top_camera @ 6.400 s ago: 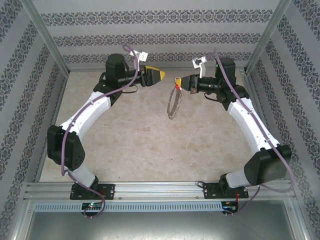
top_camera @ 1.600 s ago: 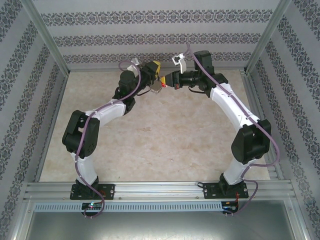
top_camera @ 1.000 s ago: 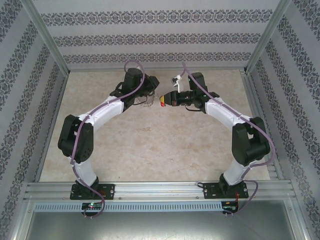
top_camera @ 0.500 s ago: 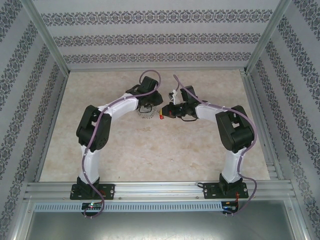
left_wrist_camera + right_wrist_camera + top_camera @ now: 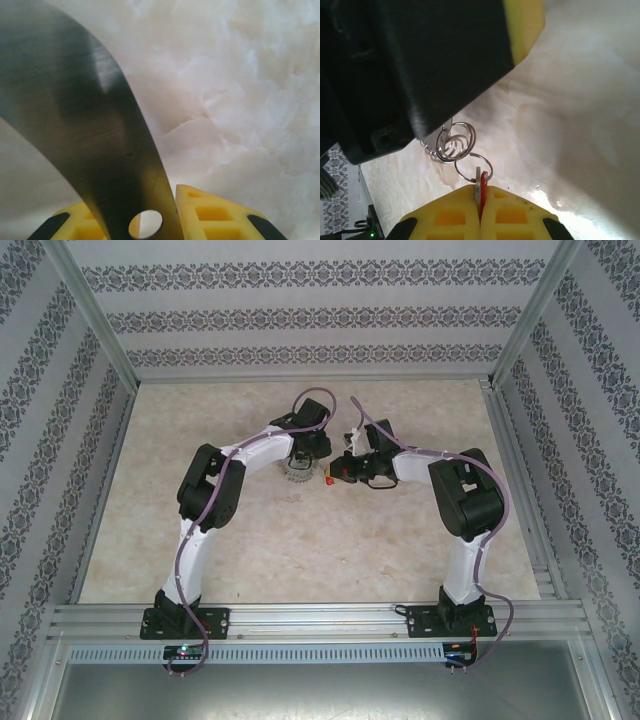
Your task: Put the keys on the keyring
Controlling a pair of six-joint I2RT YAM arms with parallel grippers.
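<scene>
The keyring point(image 5: 294, 472) lies bunched on the table in the top view, under my left gripper point(image 5: 303, 457). In the left wrist view its broad grey metal band point(image 5: 100, 130) runs up from between the yellow fingers point(image 5: 212, 217), and my left gripper point(image 5: 147, 207) is shut on it. My right gripper point(image 5: 480, 200) is shut on the red-headed key point(image 5: 483, 181), edge-on beside a silvery blade. A small split ring point(image 5: 472, 168) at the key's head links to a cluster of rings point(image 5: 452, 142) hanging below the left gripper's black body point(image 5: 395, 65). The key point(image 5: 331, 483) shows as a red speck beside my right gripper point(image 5: 339, 473).
Pale marbled tabletop point(image 5: 300, 550) spreads around both grippers. Patterned walls point(image 5: 320, 320) and metal frame posts point(image 5: 95, 330) enclose the back and sides. A metal rail point(image 5: 320, 615) with the arm bases runs along the near edge.
Both arms have drawn in and lowered toward the table's middle. The keyring, earlier hanging from the right gripper as an open loop, is now bunched low under the left gripper.
</scene>
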